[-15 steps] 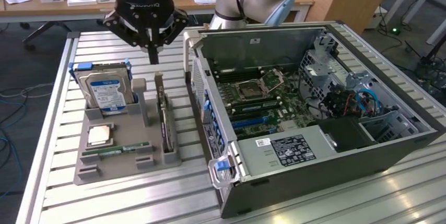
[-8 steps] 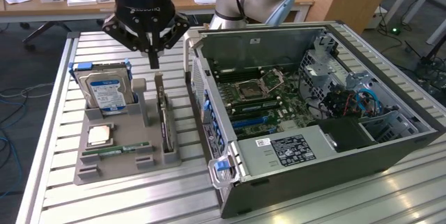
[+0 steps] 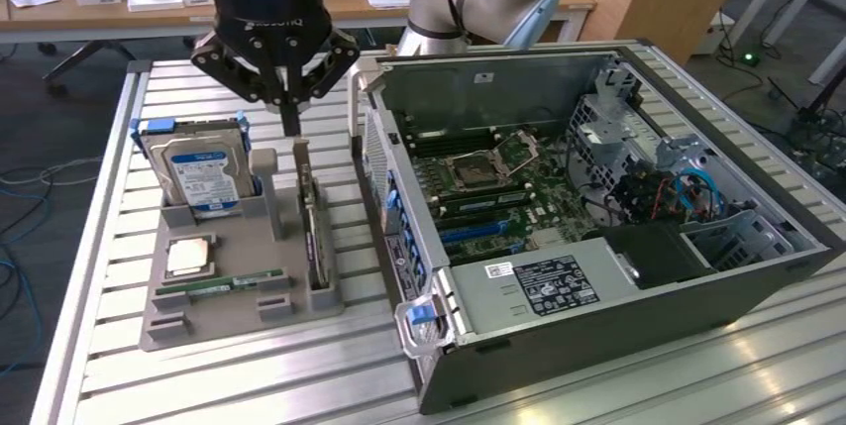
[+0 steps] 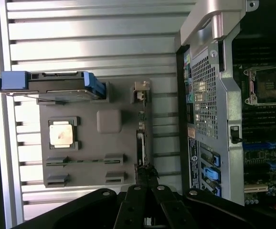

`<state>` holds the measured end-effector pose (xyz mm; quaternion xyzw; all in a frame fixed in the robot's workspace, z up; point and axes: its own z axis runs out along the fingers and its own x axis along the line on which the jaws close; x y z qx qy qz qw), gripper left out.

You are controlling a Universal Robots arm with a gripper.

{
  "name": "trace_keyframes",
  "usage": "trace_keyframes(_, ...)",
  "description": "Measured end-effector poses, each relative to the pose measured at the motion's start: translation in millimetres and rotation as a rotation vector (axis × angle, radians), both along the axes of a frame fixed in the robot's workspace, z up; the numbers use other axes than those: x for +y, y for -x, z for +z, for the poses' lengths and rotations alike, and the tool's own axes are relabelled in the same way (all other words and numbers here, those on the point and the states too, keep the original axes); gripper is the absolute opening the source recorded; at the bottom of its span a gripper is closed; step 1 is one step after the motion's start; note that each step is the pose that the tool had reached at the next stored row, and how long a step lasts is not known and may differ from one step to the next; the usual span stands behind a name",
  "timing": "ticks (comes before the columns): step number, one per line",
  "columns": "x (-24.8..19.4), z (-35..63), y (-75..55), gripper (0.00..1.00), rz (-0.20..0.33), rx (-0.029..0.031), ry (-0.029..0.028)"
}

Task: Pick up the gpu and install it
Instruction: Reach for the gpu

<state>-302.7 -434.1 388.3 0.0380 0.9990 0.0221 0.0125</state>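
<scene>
The gpu is a thin dark card standing on edge in a slot of the grey parts holder, left of the computer case in the exterior view. In the wrist view the gpu runs as a narrow strip with its pale bracket end beside the hard drive. My black gripper hangs well above the card, fingers pressed together and holding nothing. Its fingertips lie in line with the card's edge.
The holder also carries a blue-labelled hard drive, a CPU and a green memory stick. The open computer case with its motherboard lies right of the holder. The slatted metal table runs toward the viewer.
</scene>
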Motion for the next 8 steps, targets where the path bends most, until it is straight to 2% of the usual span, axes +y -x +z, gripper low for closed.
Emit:
trace_keyframes(3, -2.6, 0.0, 0.7, 0.11, 0.0, 0.0, 0.0)
trace_keyframes(8, -2.8, 0.0, 0.7, 0.11, 0.0, 0.0, 0.0)
